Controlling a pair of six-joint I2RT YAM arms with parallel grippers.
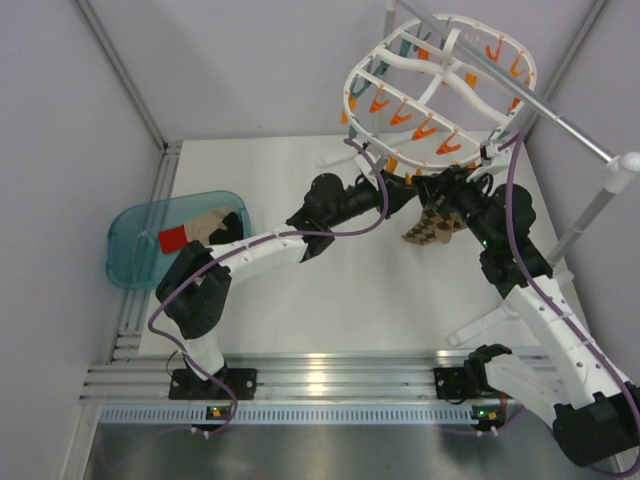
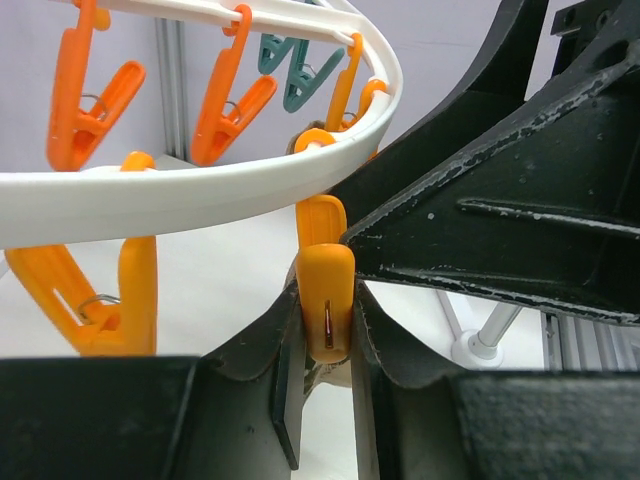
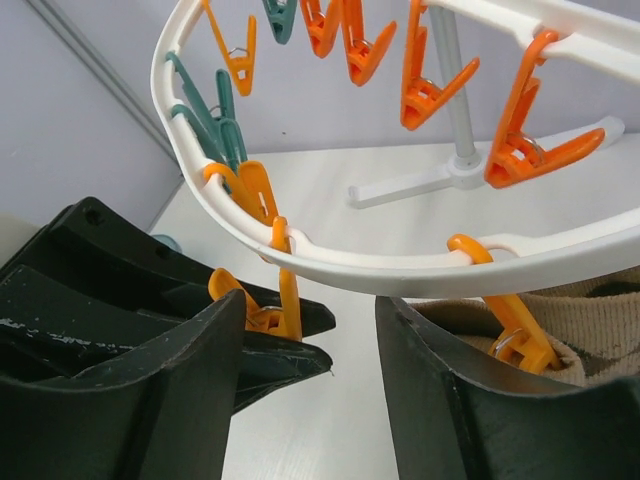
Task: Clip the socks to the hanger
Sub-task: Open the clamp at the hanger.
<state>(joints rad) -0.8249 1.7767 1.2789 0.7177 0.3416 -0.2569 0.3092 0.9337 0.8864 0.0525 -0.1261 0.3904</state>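
The white oval hanger hangs at the back right, rimmed with orange and teal pegs. My left gripper reaches under its near rim and is shut on an orange peg, squeezing its lower end. That peg also shows in the right wrist view. My right gripper is close beside it, open and empty, just under the rim. One red-and-cream sock lies in the blue bin at the left. The other sock of the pair cannot be made out.
A brown-and-cream argyle sock hangs from a peg by my right finger. The blue bin sits at the table's left edge. The grey rail stand carries the hanger; its white foot rests on the table behind.
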